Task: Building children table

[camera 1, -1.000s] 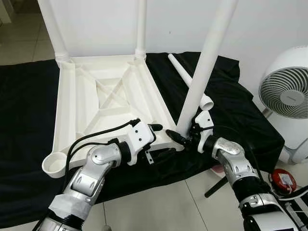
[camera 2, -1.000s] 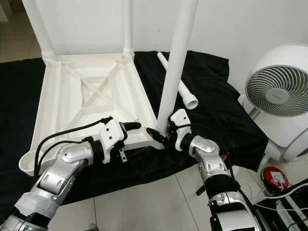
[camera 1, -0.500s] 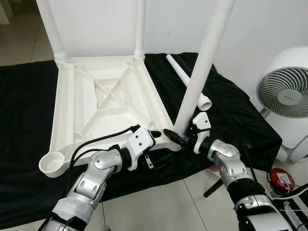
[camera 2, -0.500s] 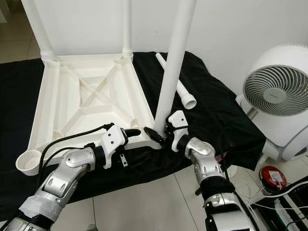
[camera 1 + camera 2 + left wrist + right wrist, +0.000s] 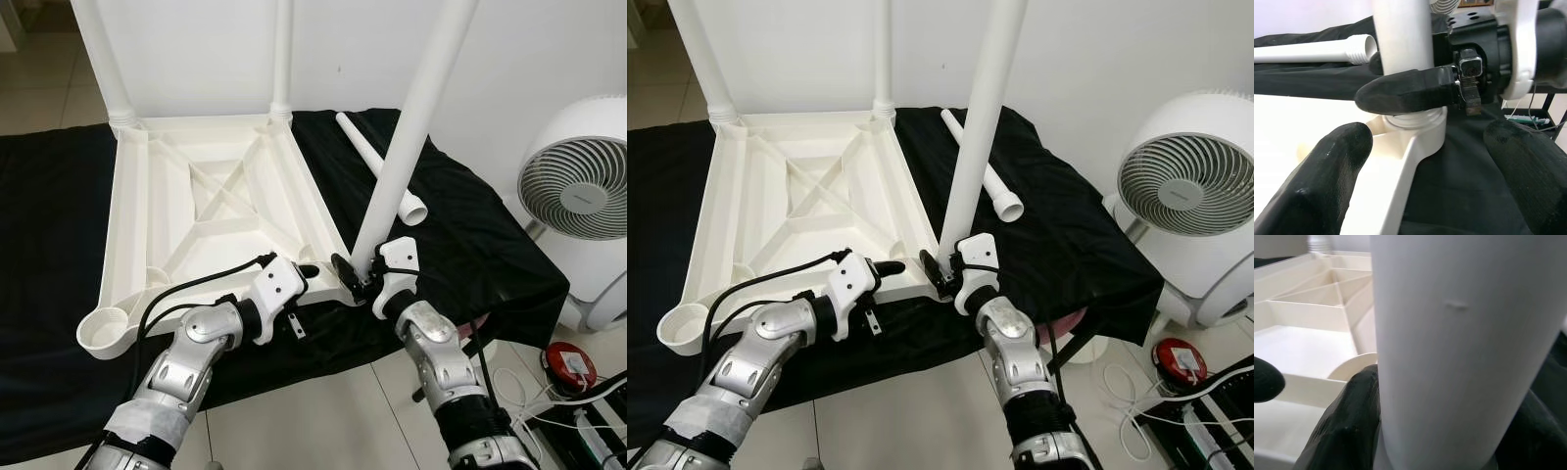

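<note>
I see the white table top (image 5: 211,211) upside down on black cloth (image 5: 470,235), two legs fitted at the far corners. Right gripper (image 5: 355,277) clamps a third leg (image 5: 407,147) at the near corner socket. Left gripper (image 5: 312,284) released, just beside that corner. Spare leg (image 5: 377,166) lies on the cloth.

White plastic table (image 5: 211,211) upside down; two legs (image 5: 102,54) upright at far corners, third leg (image 5: 411,127) tilted in near-right socket, fourth leg (image 5: 377,166) lying loose beside it.
</note>
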Robot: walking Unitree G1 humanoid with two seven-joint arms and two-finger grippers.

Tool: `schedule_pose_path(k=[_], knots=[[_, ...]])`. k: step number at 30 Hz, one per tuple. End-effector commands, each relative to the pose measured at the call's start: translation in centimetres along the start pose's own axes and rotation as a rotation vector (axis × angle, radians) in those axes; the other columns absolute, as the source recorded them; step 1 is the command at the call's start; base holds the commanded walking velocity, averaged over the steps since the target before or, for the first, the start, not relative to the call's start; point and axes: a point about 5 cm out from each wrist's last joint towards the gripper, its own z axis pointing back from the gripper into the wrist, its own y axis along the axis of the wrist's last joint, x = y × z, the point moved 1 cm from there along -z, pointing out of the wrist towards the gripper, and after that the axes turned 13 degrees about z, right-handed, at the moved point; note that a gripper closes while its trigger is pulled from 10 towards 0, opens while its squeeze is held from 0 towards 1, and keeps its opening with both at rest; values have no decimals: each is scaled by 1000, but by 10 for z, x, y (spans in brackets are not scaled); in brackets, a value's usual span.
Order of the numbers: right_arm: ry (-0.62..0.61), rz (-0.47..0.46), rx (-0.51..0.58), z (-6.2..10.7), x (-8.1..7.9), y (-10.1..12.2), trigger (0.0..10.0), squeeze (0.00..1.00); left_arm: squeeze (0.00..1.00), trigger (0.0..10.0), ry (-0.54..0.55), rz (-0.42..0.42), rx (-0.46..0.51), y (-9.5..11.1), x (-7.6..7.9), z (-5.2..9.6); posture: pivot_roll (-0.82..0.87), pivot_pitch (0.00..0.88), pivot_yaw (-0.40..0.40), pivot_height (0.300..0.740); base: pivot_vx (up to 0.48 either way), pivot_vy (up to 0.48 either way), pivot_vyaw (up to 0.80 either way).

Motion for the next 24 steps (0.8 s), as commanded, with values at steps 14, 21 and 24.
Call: schedule_pose_path(k=[14, 21, 24], knots=[[-87, -32, -45, 7, -3, -3, 10000, 1000, 0, 10000, 228, -36, 60, 6, -23, 7, -44, 0, -72, 740, 0, 0, 0], [33, 25, -13, 5, 7, 0, 10000, 0, 0, 10000, 271, -10, 101, 8, -15, 6, -39, 0, -48, 740, 0, 0, 0], [108, 50, 20, 4, 5, 3, 10000, 0, 0, 10000, 270, -16, 100, 6, -12, 7, -39, 0, -36, 740, 0, 0, 0]])
